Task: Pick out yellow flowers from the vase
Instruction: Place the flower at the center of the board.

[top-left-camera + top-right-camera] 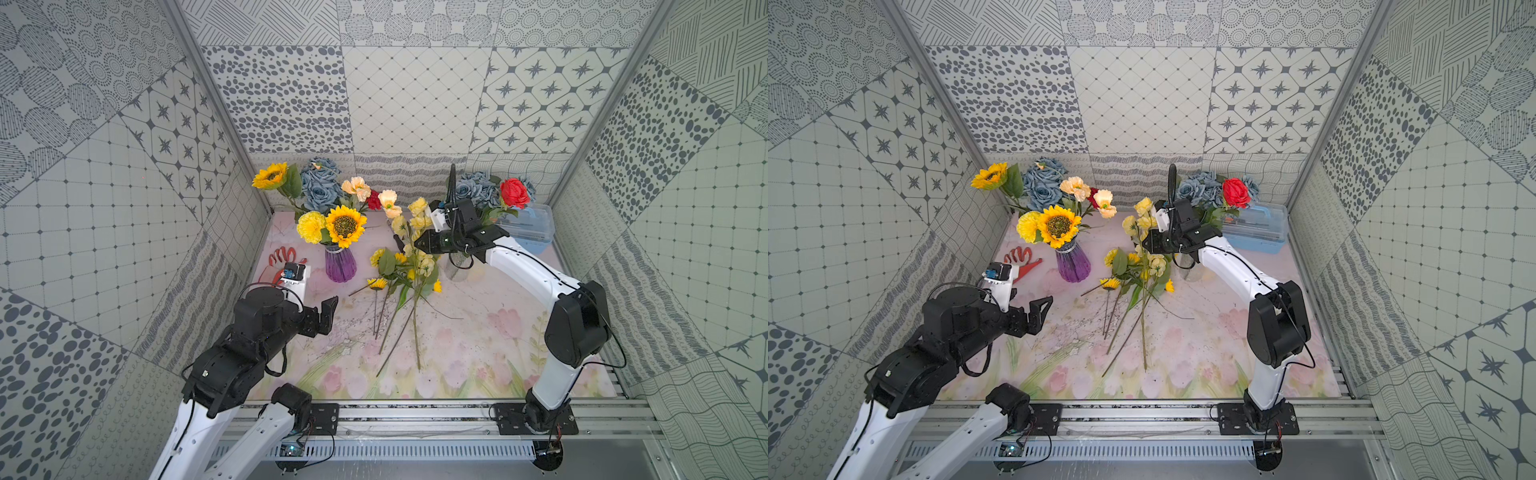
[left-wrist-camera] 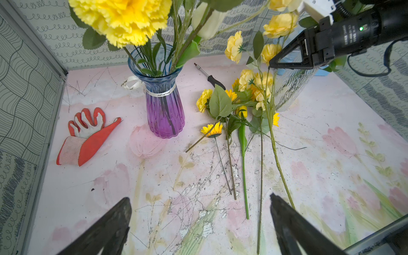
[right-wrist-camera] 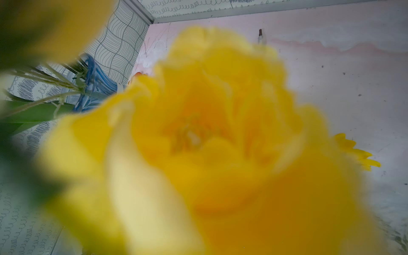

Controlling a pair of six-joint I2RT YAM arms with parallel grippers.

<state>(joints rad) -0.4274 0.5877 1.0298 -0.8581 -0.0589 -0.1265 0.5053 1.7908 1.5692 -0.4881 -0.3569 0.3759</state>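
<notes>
Broadly, the floral-print table (image 1: 478, 345) carries everything. The right arm (image 1: 540, 282) reaches from the near edge toward the far middle. Its right gripper (image 1: 417, 244) is in among the blooms of a pale yellow rose spray (image 1: 419, 208). In the left wrist view its tip sits right at that spray's stem, but the jaws show side-on, so I cannot tell whether they pinch it or stand apart. A blurred yellow bloom (image 3: 209, 143) fills the right wrist view.

The left arm (image 1: 257, 328) sits by the left edge. Its left gripper (image 1: 327, 316) hangs above the surface, fingers (image 2: 114, 220) spread wide and holding nothing.

A translucent blue box (image 1: 536, 232) stands in the far right corner. Just beside it is a clear glass vase (image 1: 457, 268) holding grey-blue roses (image 1: 473, 189) and a red rose (image 1: 514, 192).

Toward the far left, a purple vase (image 1: 340, 266) stands upright. It holds a large sunflower (image 1: 345, 225), a yellow carnation (image 1: 311, 226), a second sunflower (image 1: 270, 175), more grey-blue roses, and peach poppies (image 1: 356, 188).

Between the vases, a pile of yellow flowers (image 1: 401, 266) lies on the table at its centre, stems fanned toward the near edge.

A red-and-white work glove (image 1: 282, 257) lies flat near the left edge. A screwdriver (image 1: 398, 242) lies just behind the pile.
</notes>
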